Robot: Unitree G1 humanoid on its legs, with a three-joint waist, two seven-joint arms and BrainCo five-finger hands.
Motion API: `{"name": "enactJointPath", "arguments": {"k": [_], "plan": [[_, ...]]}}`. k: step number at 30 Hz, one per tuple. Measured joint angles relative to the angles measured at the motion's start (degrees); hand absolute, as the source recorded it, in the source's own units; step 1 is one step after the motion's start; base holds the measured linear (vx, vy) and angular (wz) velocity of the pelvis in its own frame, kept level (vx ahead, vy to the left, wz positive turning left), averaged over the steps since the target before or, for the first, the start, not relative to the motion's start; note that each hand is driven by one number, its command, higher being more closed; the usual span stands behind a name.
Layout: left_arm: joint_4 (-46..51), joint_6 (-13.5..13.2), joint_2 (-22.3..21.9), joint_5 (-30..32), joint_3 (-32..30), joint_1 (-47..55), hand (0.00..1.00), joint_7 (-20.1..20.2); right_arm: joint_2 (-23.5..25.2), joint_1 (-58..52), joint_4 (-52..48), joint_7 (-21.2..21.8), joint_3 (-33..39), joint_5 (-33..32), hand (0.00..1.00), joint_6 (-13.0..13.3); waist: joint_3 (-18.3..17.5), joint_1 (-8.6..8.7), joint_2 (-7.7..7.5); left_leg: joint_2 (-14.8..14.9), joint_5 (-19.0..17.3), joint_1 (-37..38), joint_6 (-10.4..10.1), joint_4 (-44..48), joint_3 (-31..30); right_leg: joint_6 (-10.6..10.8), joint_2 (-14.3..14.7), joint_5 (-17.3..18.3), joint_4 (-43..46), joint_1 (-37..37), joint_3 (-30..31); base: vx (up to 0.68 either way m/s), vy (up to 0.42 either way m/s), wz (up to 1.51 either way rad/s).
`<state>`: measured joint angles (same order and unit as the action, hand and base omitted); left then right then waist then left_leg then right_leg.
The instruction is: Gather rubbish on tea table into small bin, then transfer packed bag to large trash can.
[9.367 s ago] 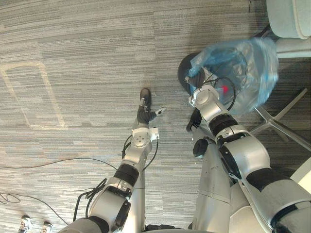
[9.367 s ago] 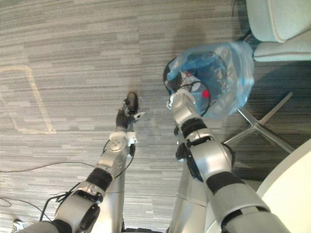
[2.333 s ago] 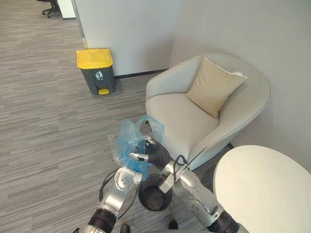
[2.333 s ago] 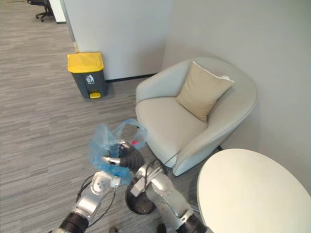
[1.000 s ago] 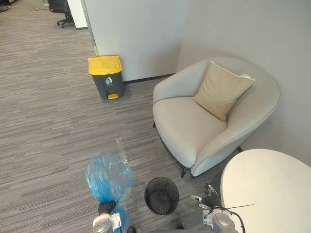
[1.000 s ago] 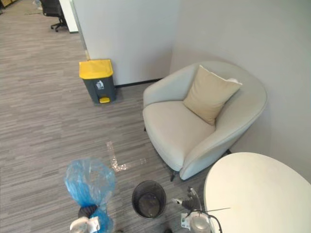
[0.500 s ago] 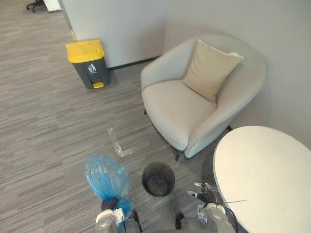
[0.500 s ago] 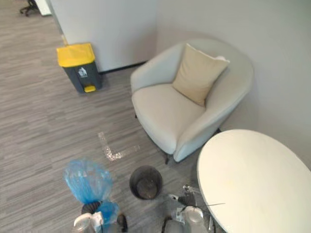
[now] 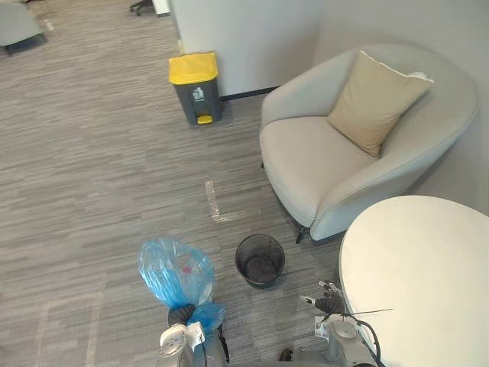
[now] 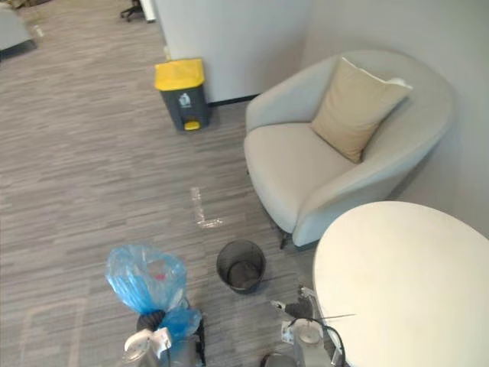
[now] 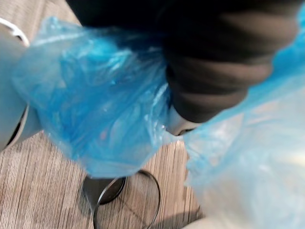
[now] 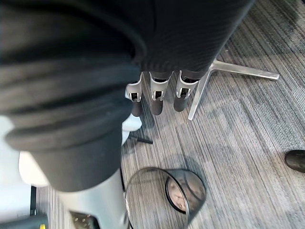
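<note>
A blue plastic bag (image 9: 176, 271) with rubbish in it stands up above my left hand (image 9: 182, 314), which is shut on its gathered neck. In the left wrist view the blue film (image 11: 95, 109) wraps round the hand's dark cover (image 11: 224, 62). The small black mesh bin (image 9: 260, 260) stands empty on the carpet just right of the bag. The large grey trash can (image 9: 195, 88) with a yellow lid stands far off by the wall, lid down. My right hand (image 9: 325, 300) hangs low beside the white round tea table (image 9: 416, 275), its fingers (image 12: 157, 95) straight and holding nothing.
A light armchair (image 9: 306, 164) with a tan cushion (image 9: 378, 103) stands beyond the table, its metal leg (image 12: 238, 71) near my right hand. A tape mark (image 9: 215, 202) lies on the grey carpet between the small bin and the trash can.
The whole picture has shifted, so the camera moved. The bag stays in my left hand and the right hand stays low by the table.
</note>
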<state>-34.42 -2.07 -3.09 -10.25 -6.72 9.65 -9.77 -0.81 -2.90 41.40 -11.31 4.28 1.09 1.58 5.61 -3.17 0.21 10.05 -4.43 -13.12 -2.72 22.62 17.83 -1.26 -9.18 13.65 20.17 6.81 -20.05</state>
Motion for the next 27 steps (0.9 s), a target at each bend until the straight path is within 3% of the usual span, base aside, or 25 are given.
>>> {"name": "enactJointPath", "arguments": {"k": [3,4,8,14,17,19,20,21,22,23,24,27], "plan": [[-0.2,0.0,0.0,0.0,0.0,-0.7,1.0,0.0,1.8,-0.8,0.1,0.0,1.8,-0.2,0.0,0.0,-0.4,0.18,0.62,0.1,-4.1,4.7,-1.7,-5.0,3.0,2.0,-0.5,-1.7,-1.6,-0.3,-3.6,-0.06,0.137,0.66],[-0.9,0.0,0.0,0.1,-0.3,-0.7,1.0,0.0,2.5,-0.7,1.3,0.0,2.9,-1.2,0.0,0.0,-0.2,0.1,-0.34,-1.2,-3.1,6.1,-2.7,-8.9,3.2,3.0,-0.6,-2.7,-2.9,-0.9,-3.4,-0.07,0.175,0.39],[-4.7,0.2,1.2,0.5,-0.1,1.0,1.0,-0.1,4.2,-0.7,3.9,0.0,3.4,-1.2,0.0,-0.2,-1.3,-0.16,-1.94,-5.2,-0.6,9.0,-1.0,-15.8,3.3,4.8,-1.0,-6.8,-9.7,-3.0,-1.7,-0.05,0.188,0.04],[-8.0,0.2,2.9,1.2,-0.3,0.5,1.0,-0.1,4.0,0.1,8.5,-0.1,5.2,-1.1,0.0,-0.2,-1.9,-0.21,-1.73,-9.1,1.4,10.4,1.2,-20.1,1.9,5.6,-2.2,-8.7,-13.6,-4.7,-0.5,-0.01,0.128,0.15],[-8.0,0.1,3.2,1.2,-0.9,0.8,1.0,-0.1,4.3,1.3,9.3,-0.2,6.1,-1.0,0.0,-0.2,-1.4,-0.3,-2.01,-10.9,-0.9,10.1,2.4,-18.6,1.1,7.1,-4.9,-6.7,-10.2,-4.3,-0.8,0.08,0.115,0.16],[-7.6,0.2,3.6,1.2,-0.8,0.7,1.0,-0.1,3.9,1.4,9.3,-0.2,6.5,-1.0,0.0,-0.2,-0.4,-0.03,-2.36,-12.1,-3.9,10.2,2.6,-16.0,-1.7,7.6,-7.8,-4.9,-2.3,-4.1,-1.0,0.09,0.106,0.57],[-7.5,0.2,3.3,1.2,-0.6,0.7,1.0,-0.1,3.3,0.7,9.0,-0.3,6.7,-1.0,0.0,-0.3,-0.1,0.24,-2.25,-12.0,-5.4,10.2,3.5,-13.8,-4.0,4.7,-8.9,-5.8,6.5,-1.6,1.5,0.09,0.118,0.92],[-6.9,0.2,3.2,1.2,-0.6,0.7,1.0,-0.1,3.2,0.1,8.5,-0.5,6.7,-1.0,0.0,-0.3,0.0,0.75,-2.0,-11.9,-6.1,10.4,3.9,-12.6,-5.9,1.5,-8.8,-7.6,12.5,0.4,4.2,0.13,0.143,1.05],[-5.7,0.2,3.1,1.2,-0.7,0.6,1.0,-0.1,2.9,-0.4,8.1,-0.6,6.7,-1.1,0.0,-0.2,0.3,1.21,-1.84,-11.8,-7.1,11.3,4.4,-11.4,-7.7,0.3,-8.2,-8.8,19.3,3.7,8.1,0.21,0.102,0.94],[-5.3,0.1,3.2,1.2,-1.2,0.7,1.0,-0.2,3.6,-1.1,8.0,-0.6,6.8,-1.1,0.0,-0.2,0.7,1.13,-2.4,-11.5,-8.7,11.6,4.7,-9.8,-9.6,2.3,-6.0,-6.0,24.2,6.2,12.0,0.29,0.063,0.87],[-5.4,0.2,3.8,1.2,-1.5,0.8,1.0,-0.2,4.3,-1.2,8.1,-0.6,6.4,-1.1,0.0,-0.3,1.0,1.13,-3.27,-11.4,-9.8,12.5,4.7,-9.1,-11.0,2.8,-3.8,-3.1,25.9,8.0,13.0,0.26,0.01,0.67],[-5.6,0.3,3.4,1.2,-1.3,0.7,1.0,-0.2,4.3,-1.2,7.3,-0.6,7.2,-1.2,0.0,-0.3,1.1,1.34,-3.54,-11.4,-12.5,14.8,5.4,-8.7,-13.2,4.4,1.1,-0.5,23.7,12.9,11.3,0.33,-0.008,0.45]]}}
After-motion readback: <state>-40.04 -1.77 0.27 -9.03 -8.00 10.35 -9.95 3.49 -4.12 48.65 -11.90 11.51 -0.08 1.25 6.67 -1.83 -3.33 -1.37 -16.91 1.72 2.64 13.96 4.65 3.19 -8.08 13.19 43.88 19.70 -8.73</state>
